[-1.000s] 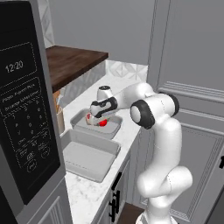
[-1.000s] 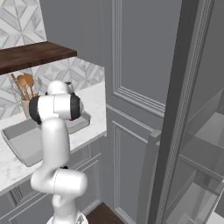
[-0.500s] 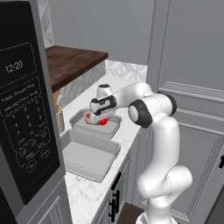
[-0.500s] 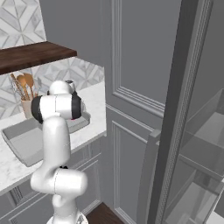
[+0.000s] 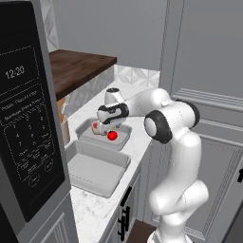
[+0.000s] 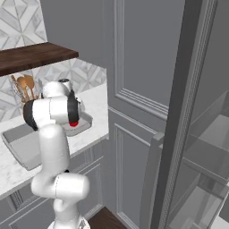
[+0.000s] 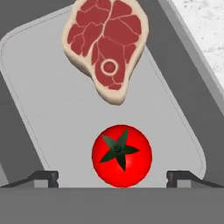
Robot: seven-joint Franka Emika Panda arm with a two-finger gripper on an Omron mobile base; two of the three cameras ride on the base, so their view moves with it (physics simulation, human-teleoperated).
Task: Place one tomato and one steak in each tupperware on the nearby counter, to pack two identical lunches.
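My gripper [image 7: 113, 178] hangs open just above the far tupperware [image 7: 39, 109], its fingertips [image 7: 42, 178] standing wide on either side of the red tomato [image 7: 121, 155] without touching it. The tomato lies on the tupperware floor, and a raw steak [image 7: 107, 46] lies flat just beyond it in the same box. From the left base view, the gripper [image 5: 109, 129] sits over this tupperware [image 5: 85, 135] with the tomato [image 5: 112, 135] and steak [image 5: 97, 127] inside. A second tupperware [image 5: 95, 167] sits nearer on the counter [image 5: 102, 209] with nothing in it.
A black microwave [image 5: 23, 123] stands at the near left. A dark wooden shelf [image 5: 78, 66] runs above the back of the counter. Wooden utensils [image 6: 24, 87] stand by the wall. Tall grey cabinet doors [image 6: 134, 89] rise to the right.
The jaws have spread wide and let go of the tomato, which now rests in the far tupperware beside the steak. The arm has barely moved.
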